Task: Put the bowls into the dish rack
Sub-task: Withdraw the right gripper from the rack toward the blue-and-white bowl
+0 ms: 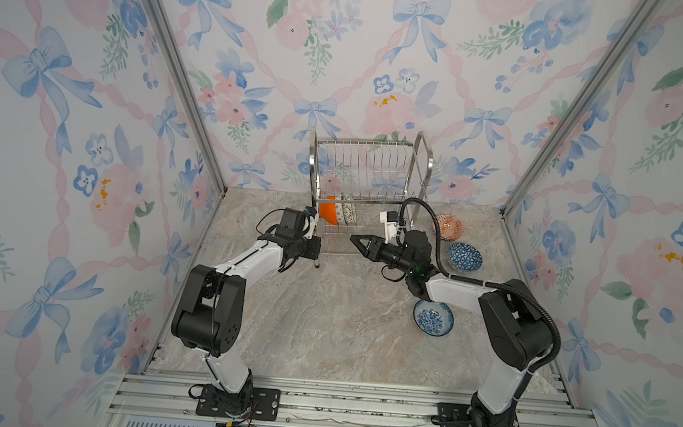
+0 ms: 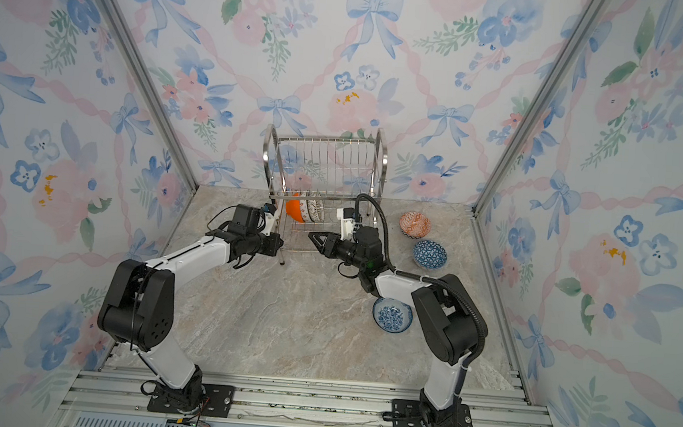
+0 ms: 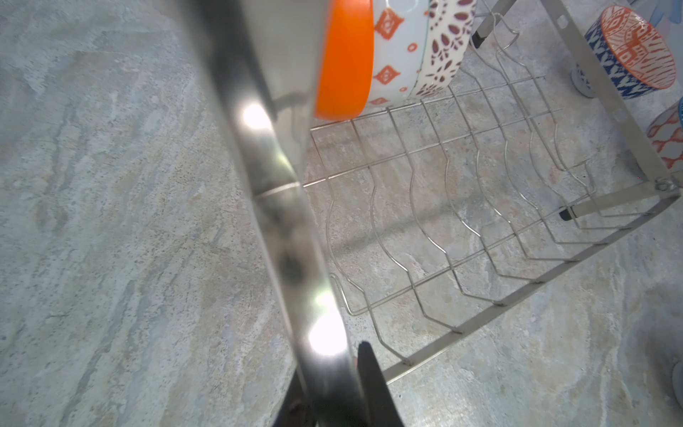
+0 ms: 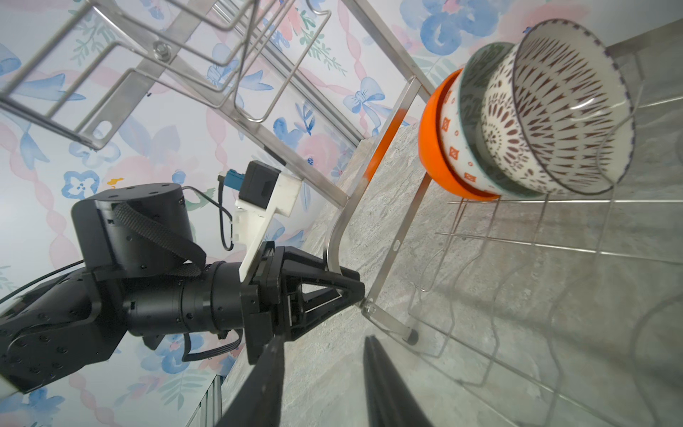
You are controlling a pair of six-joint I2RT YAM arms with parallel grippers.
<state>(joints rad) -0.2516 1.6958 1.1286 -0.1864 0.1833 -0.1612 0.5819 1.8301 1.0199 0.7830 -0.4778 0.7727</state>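
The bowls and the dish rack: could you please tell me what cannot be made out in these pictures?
- Green-white bowl: right wrist view, inside mostly hidden by the lattice bowl in front of it.
- Blue-white floral bowl: both top views, far rim under the right arm.
- Left gripper: left wrist view, one finger hidden behind the blurred dish rack frame.

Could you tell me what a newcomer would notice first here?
The shiny dish rack at the back stands out, a bright orange bowl leading three stood on edge on its lower shelf. The left gripper clamps the rack's front leg; three patterned bowls sit loose on the right.
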